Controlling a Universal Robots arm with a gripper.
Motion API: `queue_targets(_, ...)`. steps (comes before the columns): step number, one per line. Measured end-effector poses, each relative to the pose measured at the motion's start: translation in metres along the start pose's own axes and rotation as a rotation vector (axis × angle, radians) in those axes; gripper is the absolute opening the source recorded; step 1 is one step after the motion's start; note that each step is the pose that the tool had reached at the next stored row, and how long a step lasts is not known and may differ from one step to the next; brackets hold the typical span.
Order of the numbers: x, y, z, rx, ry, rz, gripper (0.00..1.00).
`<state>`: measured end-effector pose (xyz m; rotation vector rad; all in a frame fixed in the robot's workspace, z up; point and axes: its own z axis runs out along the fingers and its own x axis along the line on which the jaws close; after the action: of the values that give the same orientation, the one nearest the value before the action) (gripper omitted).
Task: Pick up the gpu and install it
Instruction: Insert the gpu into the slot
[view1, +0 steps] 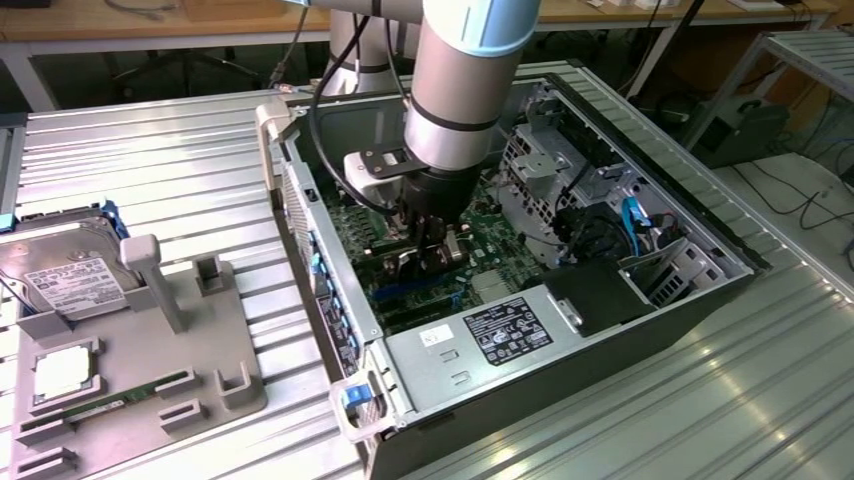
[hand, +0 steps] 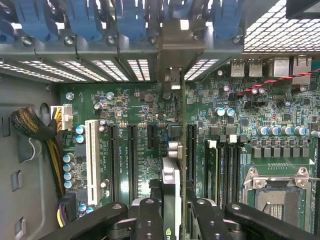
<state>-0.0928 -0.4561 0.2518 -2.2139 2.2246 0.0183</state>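
Gpu (hand: 176, 165) seen edge-on, cooler face hidden, lower end cut off between gripper (hand: 175, 220) fingers; drive label (view1: 70, 283) text unreadable.

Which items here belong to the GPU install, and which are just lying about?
In the job:
- gpu, held on edge by the gripper
- motherboard
- computer case

Lying about:
- hard drive on the grey holder
- memory stick on the same holder
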Motion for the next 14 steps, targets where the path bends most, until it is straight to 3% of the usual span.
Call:
queue_targets(9,0.0020,-0.0031,0.0002,0.0000,0.0000,0.000,0.27)
queue_targets(10,0.0019,-0.0028,0.0002,0.0124,-0.0001,0.000,0.27)
queue_targets(12,0.0020,-0.0009,0.0067,0.0126,-0.0009,0.000,0.27)
queue_targets(14,0.0020,-0.0008,0.0069,0.0154,-0.0012,0.000,0.27)
